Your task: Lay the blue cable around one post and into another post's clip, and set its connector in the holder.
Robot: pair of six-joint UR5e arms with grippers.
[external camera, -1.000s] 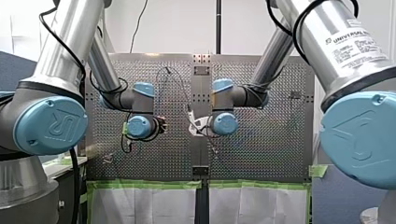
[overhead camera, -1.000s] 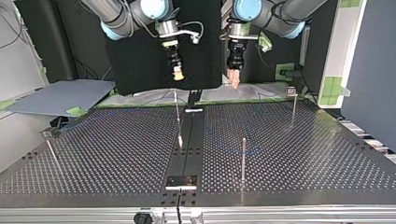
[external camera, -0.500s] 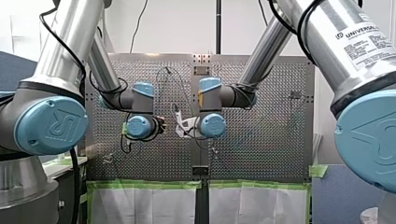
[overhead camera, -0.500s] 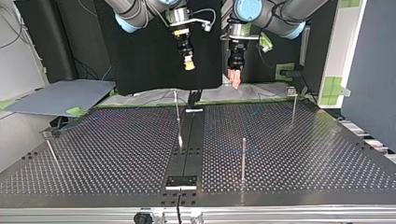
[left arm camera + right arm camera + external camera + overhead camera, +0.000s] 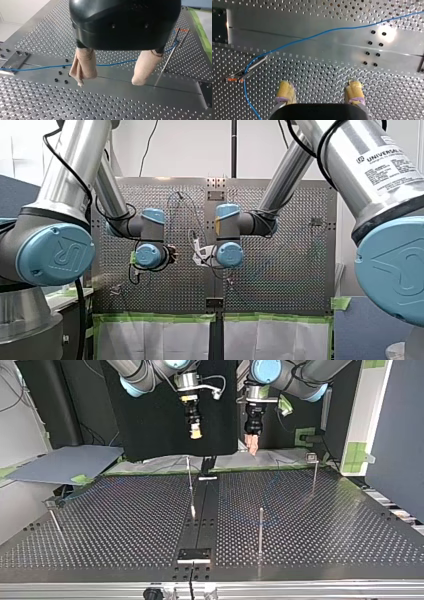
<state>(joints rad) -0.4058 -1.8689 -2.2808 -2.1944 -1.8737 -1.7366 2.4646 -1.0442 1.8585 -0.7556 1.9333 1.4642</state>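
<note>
Blue cable (image 5: 312, 38) lies crosswise under my left gripper (image 5: 108, 82), ahead of my right gripper (image 5: 320, 85); both hang wide open, empty.

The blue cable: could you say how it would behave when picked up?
Probably floppy: the blue cable lies in loose bends on the table. Likely light, since it looks thin; it may sag beside a grasp.
</note>
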